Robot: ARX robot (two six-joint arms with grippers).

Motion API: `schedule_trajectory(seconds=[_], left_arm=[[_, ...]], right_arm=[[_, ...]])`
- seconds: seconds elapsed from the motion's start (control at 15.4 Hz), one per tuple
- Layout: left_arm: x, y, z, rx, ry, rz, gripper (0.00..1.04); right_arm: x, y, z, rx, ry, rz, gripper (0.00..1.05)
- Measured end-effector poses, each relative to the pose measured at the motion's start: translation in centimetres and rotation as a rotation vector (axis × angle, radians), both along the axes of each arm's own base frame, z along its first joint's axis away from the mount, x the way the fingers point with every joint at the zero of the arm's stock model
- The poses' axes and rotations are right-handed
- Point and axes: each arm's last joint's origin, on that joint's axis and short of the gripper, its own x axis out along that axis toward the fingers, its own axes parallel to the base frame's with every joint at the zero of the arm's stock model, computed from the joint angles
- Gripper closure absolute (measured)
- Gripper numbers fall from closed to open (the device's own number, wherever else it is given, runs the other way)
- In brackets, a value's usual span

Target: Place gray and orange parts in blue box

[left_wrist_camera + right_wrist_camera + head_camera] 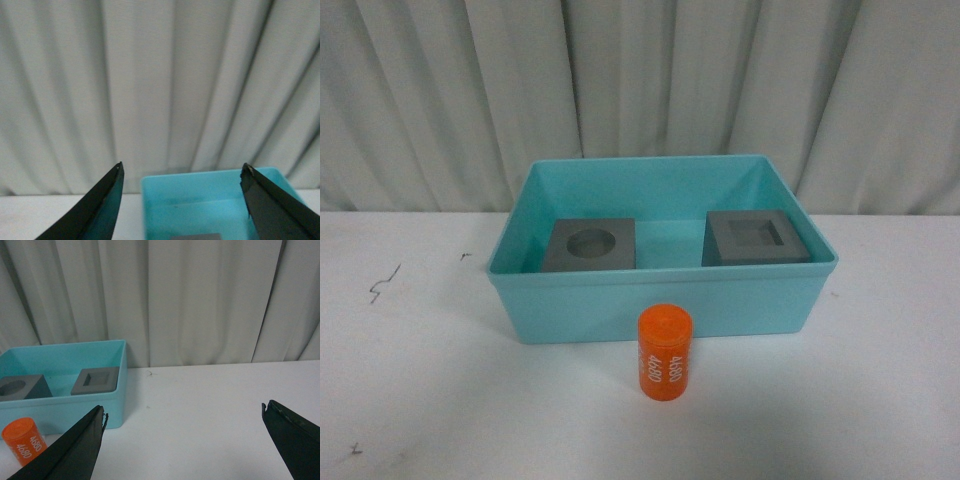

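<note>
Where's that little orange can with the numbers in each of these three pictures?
Front view: orange cylinder upright before the blue box's near wall.
Left wrist view: not in it.
Right wrist view: cylinder outside the same wall.
Shared landmark: the blue box.

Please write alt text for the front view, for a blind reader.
A light blue box on a white table holds a gray cube with a round recess and a gray cube with a square recess. An orange cylinder stands outside, before its near wall.
</note>
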Motion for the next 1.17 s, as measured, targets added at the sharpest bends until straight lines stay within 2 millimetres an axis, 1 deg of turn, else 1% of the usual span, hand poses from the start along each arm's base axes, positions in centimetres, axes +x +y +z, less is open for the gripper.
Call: schedule_trajectory(seconds=[0.07,0.13,0.26,0.33,0.39,0.52,0.72,0.85,0.98,1.17], left_arm=[[-1.5,2.0,-1.5,0.008,-0.036,0.040,0.45],[-3.0,3.5,-2.8,0.017,-0.044,0.064,0.57],[-5.3,5.0,-5.4,0.034,-0.018,0.043,0.81],[-6.5,5.6,-6.4,0.035,-0.012,0.032,0.94],[-7.3,6.2,-7.0,0.032,-0.016,0.037,1.04],[-9.1,7.4,-8.3,0.037,-0.014,0.052,1.03],[-11.1,8.2,-9.5,0.036,-0.015,0.039,1.03],[-12.2,8.7,-10.2,0.037,-0.011,0.045,1.03],[-13.1,9.8,-10.7,0.037,-0.010,0.053,1.03],[-14.2,9.7,-11.3,0.036,-0.007,0.039,1.03]], right_arm=[[0.0,0.0,0.0,0.000,0.000,0.000,0.06],[0.0,0.0,0.0,0.000,0.000,0.000,0.06],[0.0,0.0,0.0,0.000,0.000,0.000,0.06],[0.0,0.0,0.0,0.000,0.000,0.000,0.06],[0.0,0.0,0.0,0.000,0.000,0.000,0.06],[0.0,0.0,0.0,0.000,0.000,0.000,0.06],[0.0,0.0,0.0,0.000,0.000,0.000,0.06],[0.0,0.0,0.0,0.000,0.000,0.000,0.06],[0.0,0.0,0.0,0.000,0.000,0.000,0.06],[0.0,0.0,0.0,0.000,0.000,0.000,0.06]])
